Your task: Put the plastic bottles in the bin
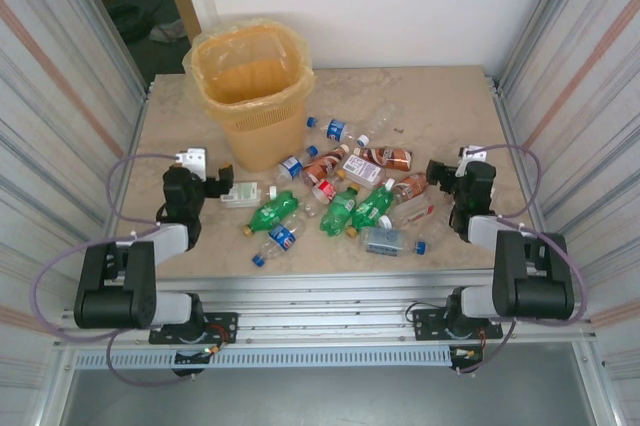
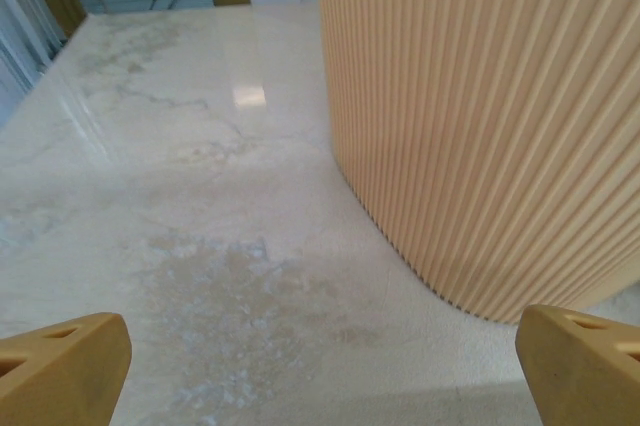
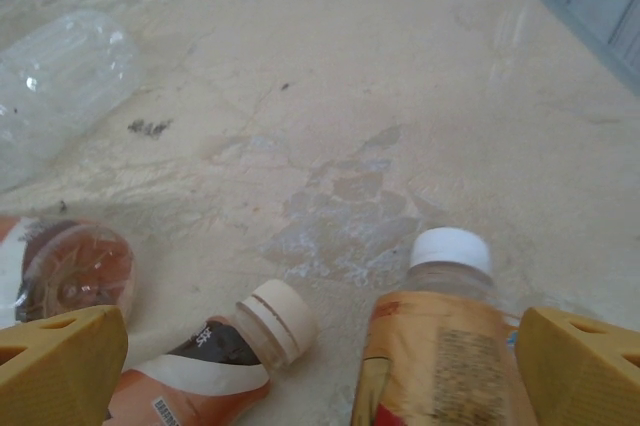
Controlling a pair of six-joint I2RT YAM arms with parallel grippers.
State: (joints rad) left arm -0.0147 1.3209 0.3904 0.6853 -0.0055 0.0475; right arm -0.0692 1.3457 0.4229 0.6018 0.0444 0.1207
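The plastic bottles lie scattered mid-table: green ones (image 1: 273, 211) (image 1: 339, 211), blue-labelled clear ones (image 1: 335, 129) and brown ones (image 1: 385, 157). The yellow-orange bin (image 1: 250, 96) with its bag liner stands at the back left. My left gripper (image 1: 215, 184) is open just in front of the bin, and its ribbed wall (image 2: 480, 116) rises close on the right above bare tabletop. My right gripper (image 1: 440, 174) is open at the right end of the pile. Between its fingers (image 3: 60, 366) lie an orange-labelled, white-capped bottle (image 3: 440, 356) and a brown-labelled, cream-capped one (image 3: 215, 356), neither gripped.
A small clear bottle (image 1: 245, 194) lies right of the left gripper. In the right wrist view a clear bottle (image 3: 60, 86) lies at the far left and a bottle's round base (image 3: 75, 271) at the near left. Metal walls (image 1: 560, 66) flank the marble table (image 1: 440, 106).
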